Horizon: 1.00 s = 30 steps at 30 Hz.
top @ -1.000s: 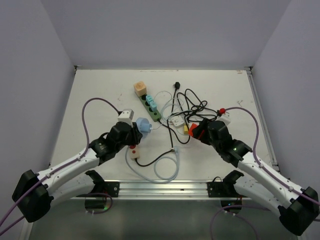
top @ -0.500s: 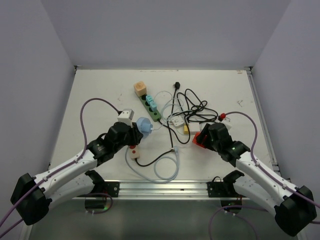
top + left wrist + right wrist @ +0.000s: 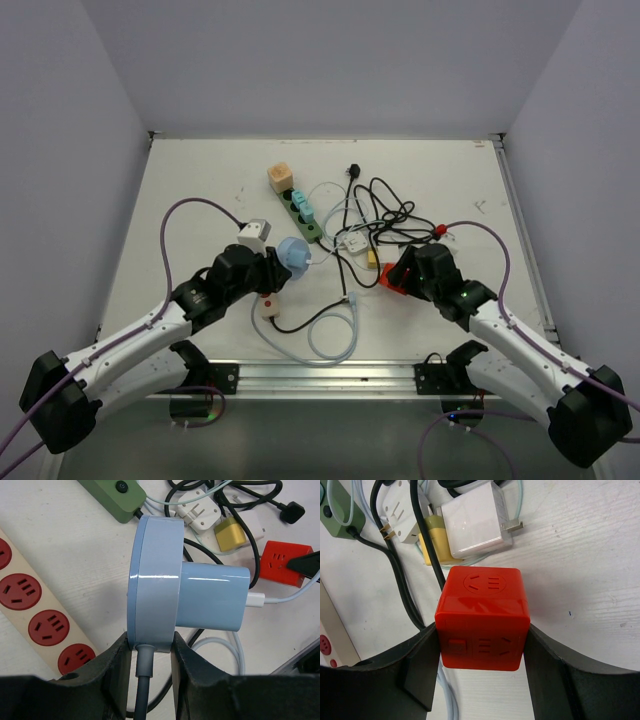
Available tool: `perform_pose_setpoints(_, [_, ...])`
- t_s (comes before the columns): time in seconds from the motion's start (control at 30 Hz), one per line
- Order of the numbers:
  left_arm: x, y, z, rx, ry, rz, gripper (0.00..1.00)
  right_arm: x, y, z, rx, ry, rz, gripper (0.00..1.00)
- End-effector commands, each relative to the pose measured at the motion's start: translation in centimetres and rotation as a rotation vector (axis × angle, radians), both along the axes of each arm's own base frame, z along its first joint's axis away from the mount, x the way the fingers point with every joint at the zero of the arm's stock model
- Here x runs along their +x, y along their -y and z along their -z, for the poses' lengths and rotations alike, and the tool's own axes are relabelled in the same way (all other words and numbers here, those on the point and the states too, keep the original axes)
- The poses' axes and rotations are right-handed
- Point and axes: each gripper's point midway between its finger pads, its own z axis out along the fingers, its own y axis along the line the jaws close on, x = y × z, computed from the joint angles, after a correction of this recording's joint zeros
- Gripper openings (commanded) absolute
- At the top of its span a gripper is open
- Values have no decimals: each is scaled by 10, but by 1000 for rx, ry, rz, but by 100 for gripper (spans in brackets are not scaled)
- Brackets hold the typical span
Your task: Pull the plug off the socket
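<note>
A pale blue round socket (image 3: pixel 155 580) with a grey cord has a pale blue cylindrical plug (image 3: pixel 212 596) seated in its face, and a white cable leaves the plug's end. My left gripper (image 3: pixel 148 650) is shut on the socket's disc and holds it above the table; it also shows in the top view (image 3: pixel 293 252). My right gripper (image 3: pixel 481 630) is shut on a red cube socket (image 3: pixel 482 617), right of centre in the top view (image 3: pixel 393 274). The red cube lies to the right of the blue plug (image 3: pixel 287 562).
A green power strip (image 3: pixel 303 215) with teal plugs and a tan cube (image 3: pixel 281 177) lie behind. A beige strip with red sockets (image 3: pixel 30 610) lies under my left gripper. White chargers (image 3: pixel 477 522), a yellow plug (image 3: pixel 435 545) and tangled black cables (image 3: pixel 385 215) sit mid-table.
My left gripper has carried the blue socket slightly right. My right gripper has shifted the red cube a little toward the near edge.
</note>
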Motion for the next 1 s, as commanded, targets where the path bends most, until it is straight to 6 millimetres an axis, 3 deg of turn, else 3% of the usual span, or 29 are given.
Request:
perform_pose_setpoints(0.0, [5,15,-25,-93,65,30,0,15,-10,-23,42,72,-14,58])
perform_pose_setpoints(0.4, [3,16,-32,-107,62,35,0,14,-9,-40,46,94,-21,80])
perform_pose_setpoints(0.5, [2,17,-32,-112,59,39,0,12,-8,-45,50,102,-23,79])
perform_pose_setpoints(0.63, [2,18,-32,-116,56,43,0,9,-9,-71,86,160,-36,79])
perform_pose_setpoints(0.77, [4,23,-33,-133,55,46,0,10,-30,-109,202,273,-133,78])
perform_pose_setpoints(0.83, [5,27,-35,-147,58,50,0,2,-50,-117,304,293,-220,77])
perform_pose_setpoints(0.87, [6,29,-33,-146,54,52,0,5,-61,-133,367,352,-255,77])
perform_pose_setpoints(0.97, [8,36,-32,-154,47,60,0,1,-82,-140,473,349,-334,77])
